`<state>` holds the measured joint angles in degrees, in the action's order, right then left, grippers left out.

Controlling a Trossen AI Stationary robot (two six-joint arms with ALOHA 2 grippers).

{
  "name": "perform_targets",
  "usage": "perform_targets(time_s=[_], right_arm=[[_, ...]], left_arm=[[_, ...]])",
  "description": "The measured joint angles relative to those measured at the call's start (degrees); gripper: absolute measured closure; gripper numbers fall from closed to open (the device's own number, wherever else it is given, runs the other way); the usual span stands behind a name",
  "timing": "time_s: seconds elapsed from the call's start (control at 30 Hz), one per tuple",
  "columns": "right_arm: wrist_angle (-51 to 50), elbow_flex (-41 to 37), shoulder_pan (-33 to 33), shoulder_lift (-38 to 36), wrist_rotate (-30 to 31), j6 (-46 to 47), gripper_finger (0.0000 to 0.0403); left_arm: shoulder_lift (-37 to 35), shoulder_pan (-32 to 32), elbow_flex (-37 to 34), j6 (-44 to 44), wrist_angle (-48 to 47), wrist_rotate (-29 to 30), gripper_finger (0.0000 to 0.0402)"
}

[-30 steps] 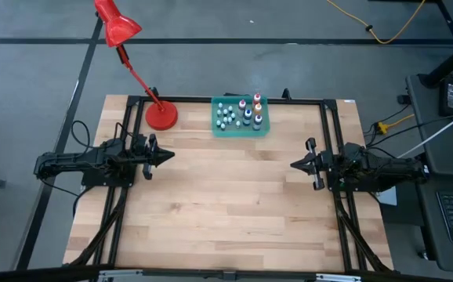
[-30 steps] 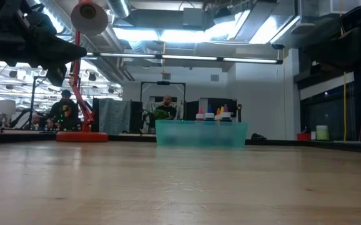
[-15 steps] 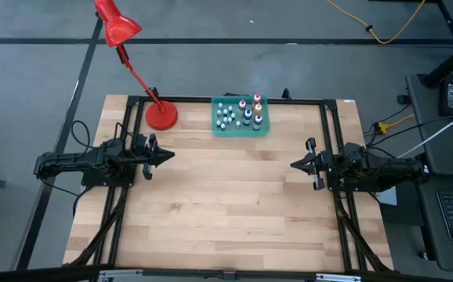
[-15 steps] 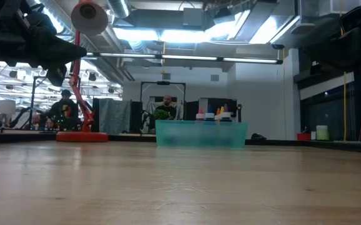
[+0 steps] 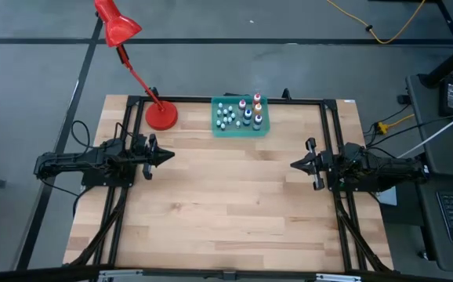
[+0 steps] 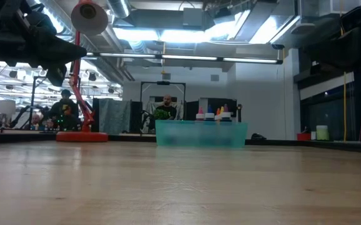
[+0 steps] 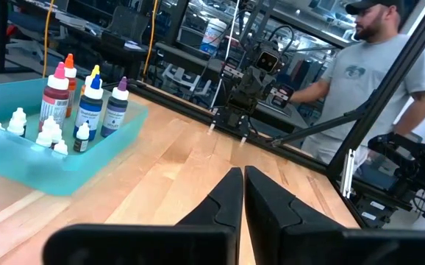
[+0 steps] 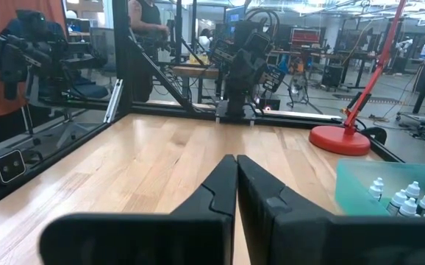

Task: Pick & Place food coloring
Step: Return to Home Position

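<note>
Food coloring [image 5: 242, 113] all stands in the teal tray [image 5: 240, 132], none loose on the counter [image 5: 226, 204]; left tool [image 5: 168, 155] and right tool [image 5: 294, 164] sit closed, empty, at opposite sides, so the job looks done.

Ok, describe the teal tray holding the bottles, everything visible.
The teal tray is a shallow rectangular bin of translucent plastic, sitting flat at the far middle edge of the wooden table, beside the red lamp base but apart from it. Food coloring bottles stand upright inside: tiny whitish ones on one side, taller coloured ones on the other. Nothing else touches it.
</note>
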<state>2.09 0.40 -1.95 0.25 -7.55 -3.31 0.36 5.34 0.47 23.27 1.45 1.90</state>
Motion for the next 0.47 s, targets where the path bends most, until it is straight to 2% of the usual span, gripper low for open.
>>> perform_targets(time_s=[0.47], right_arm=[[0.00, 0.00, 0.02, 0.00, 0.00, 0.06, 0.0386]], left_arm=[[0.00, 0.00, 0.00, 0.00, 0.00, -0.01, 0.0389]])
